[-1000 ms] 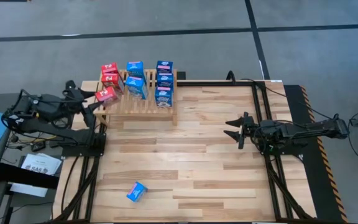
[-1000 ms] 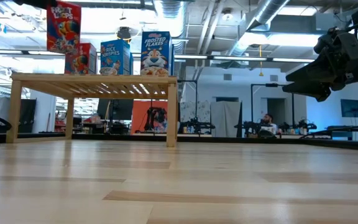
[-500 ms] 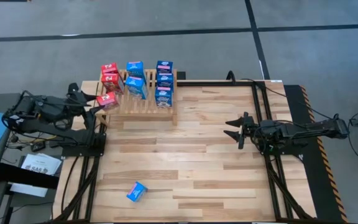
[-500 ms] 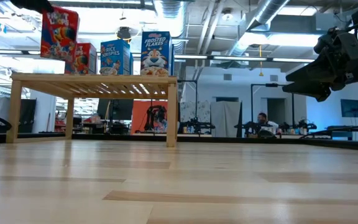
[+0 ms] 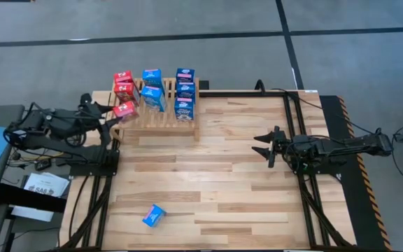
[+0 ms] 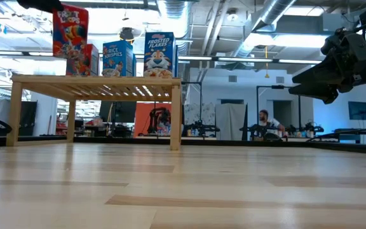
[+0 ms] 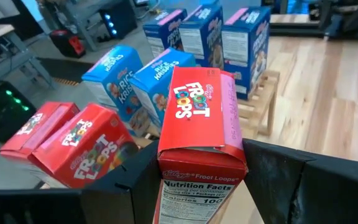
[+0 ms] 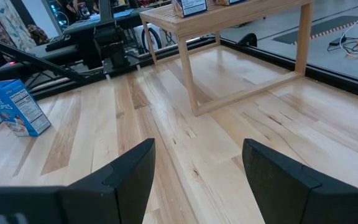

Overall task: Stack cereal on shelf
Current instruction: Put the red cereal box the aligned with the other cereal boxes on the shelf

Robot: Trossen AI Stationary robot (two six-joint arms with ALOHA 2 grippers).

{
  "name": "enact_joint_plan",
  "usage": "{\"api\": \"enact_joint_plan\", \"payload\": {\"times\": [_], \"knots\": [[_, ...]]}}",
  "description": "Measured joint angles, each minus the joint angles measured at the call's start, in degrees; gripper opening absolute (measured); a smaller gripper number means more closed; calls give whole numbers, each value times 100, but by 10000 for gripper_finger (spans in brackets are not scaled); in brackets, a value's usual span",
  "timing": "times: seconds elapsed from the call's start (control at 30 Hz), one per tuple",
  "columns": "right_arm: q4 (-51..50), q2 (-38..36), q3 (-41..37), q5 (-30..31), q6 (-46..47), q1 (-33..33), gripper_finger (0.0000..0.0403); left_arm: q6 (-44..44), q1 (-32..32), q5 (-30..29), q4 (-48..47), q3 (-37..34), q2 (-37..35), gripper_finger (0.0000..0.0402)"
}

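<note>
Fingers (image 7: 135, 180) of the left gripper (image 7: 201, 186) clamp a red cereal box (image 7: 199, 134) between them (right gripper (image 5: 266, 145) fingers apart, empty).

Two dark, matte black jointed arms, each built of slim tubular links joined by bulkier rounded housings. Left arm (image 5: 47, 126): black cabling looped loosely along its links and around its base. Right arm (image 5: 334, 148): a long straight link ending in a thicker cylindrical joint, with a thin dark cable trailing from its rear. Right end effector (image 5: 264, 147): two flat, angular black fingers (image 8: 126, 171) with bevelled edges and a plain matte surface. Left end effector (image 5: 112, 114): fingers (image 7: 288, 174) of the same black, plate-like form, broad and square-cut.
</note>
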Motion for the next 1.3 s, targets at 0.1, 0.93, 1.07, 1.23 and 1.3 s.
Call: {"api": "enact_joint_plan", "payload": {"times": [0.1,0.93,1.07,1.23,1.3], "knots": [[2,0,-2,0,0,0,266,20,0,-51,117,-142,4,188],[2,0,0,0,2,2,266,-83,317,-9,121,-548,-94,188],[2,0,-2,0,0,1,266,-60,360,-77,151,-556,-143,188],[2,2,-2,0,0,2,266,-330,446,-78,-58,-556,-162,188],[2,0,-1,0,0,1,266,-354,455,-63,-37,-573,-165,188]]}}
